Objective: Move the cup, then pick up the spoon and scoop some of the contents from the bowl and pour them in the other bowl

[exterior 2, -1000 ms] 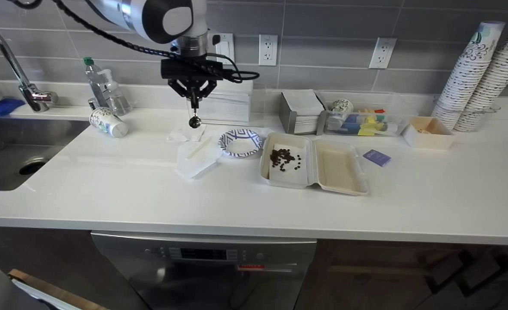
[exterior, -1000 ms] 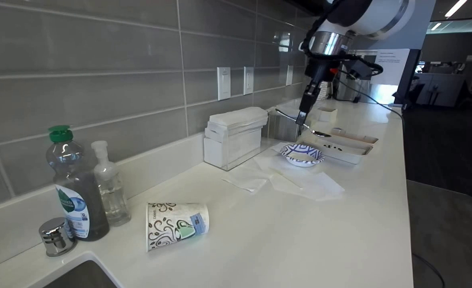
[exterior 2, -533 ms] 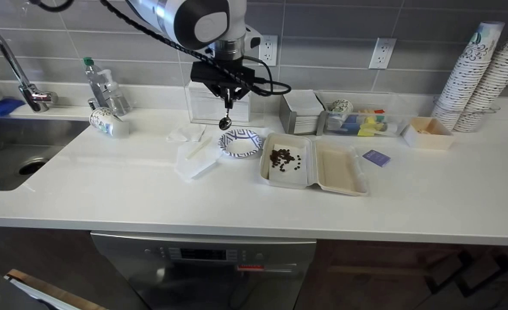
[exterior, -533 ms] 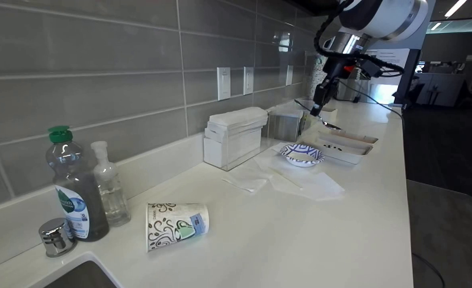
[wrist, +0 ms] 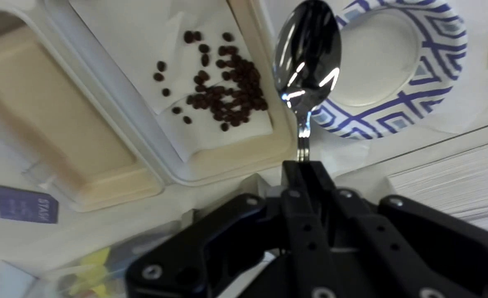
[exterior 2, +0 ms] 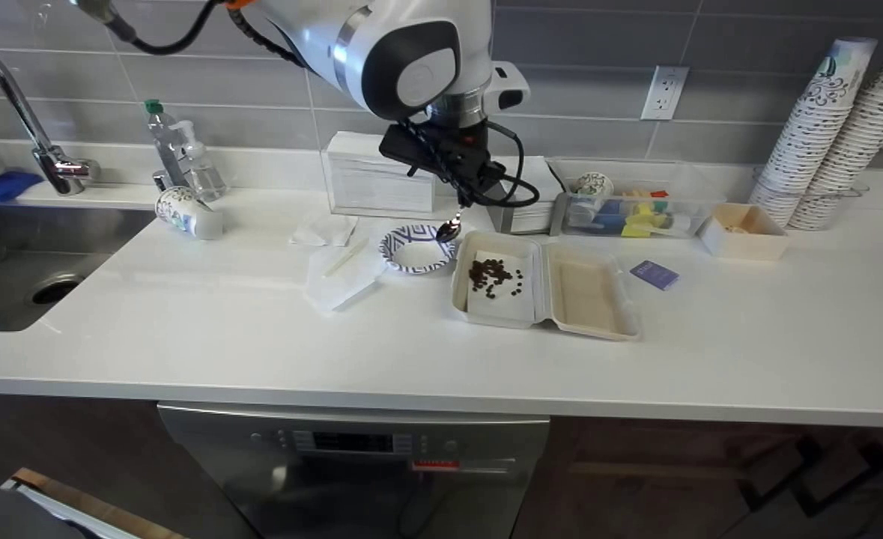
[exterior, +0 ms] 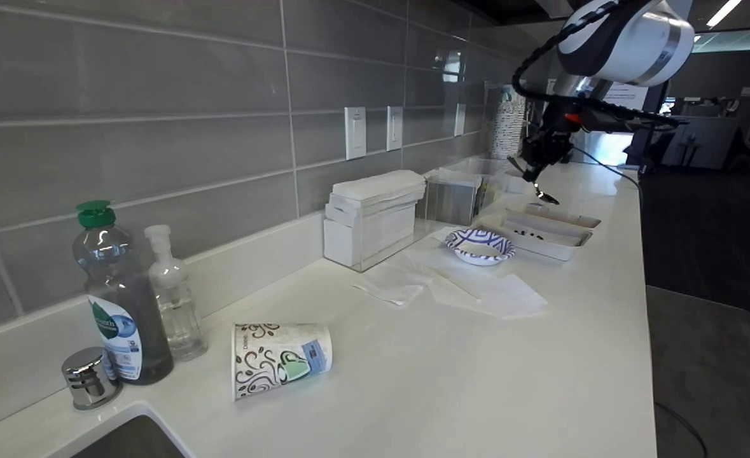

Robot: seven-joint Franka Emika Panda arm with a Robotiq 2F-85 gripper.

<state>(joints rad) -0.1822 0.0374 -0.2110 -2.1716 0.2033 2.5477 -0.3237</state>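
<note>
My gripper [wrist: 304,165] is shut on the dark, shiny spoon [wrist: 308,54], gripping its handle. The spoon's bowl points outward and down, and looks empty. The gripper holds it above the counter, near the gap between the other bowl and the takeout box; the spoon [exterior 2: 448,228] also shows in an exterior view. The other bowl [exterior 2: 417,249] is shallow white with a blue rim pattern; it also shows in the wrist view [wrist: 376,62]. Dark beans [wrist: 235,95] lie on white paper in one half of the open takeout box [wrist: 235,161]. The cup [exterior: 279,359] lies on its side near the sink.
A napkin holder [exterior: 375,219] and a clear bin [exterior 2: 628,213] stand along the wall behind. Napkins [exterior 2: 344,277] lie beside the patterned bowl. A purple packet [exterior 2: 654,274] and a small white box [exterior 2: 744,243] are right of the takeout box. Soap bottles [exterior: 120,299] stand by the sink.
My gripper has carried the spoon rightwards in both exterior views, from near the napkin holder towards the takeout box, and has turned somewhat. The cup, patterned bowl and box have not moved.
</note>
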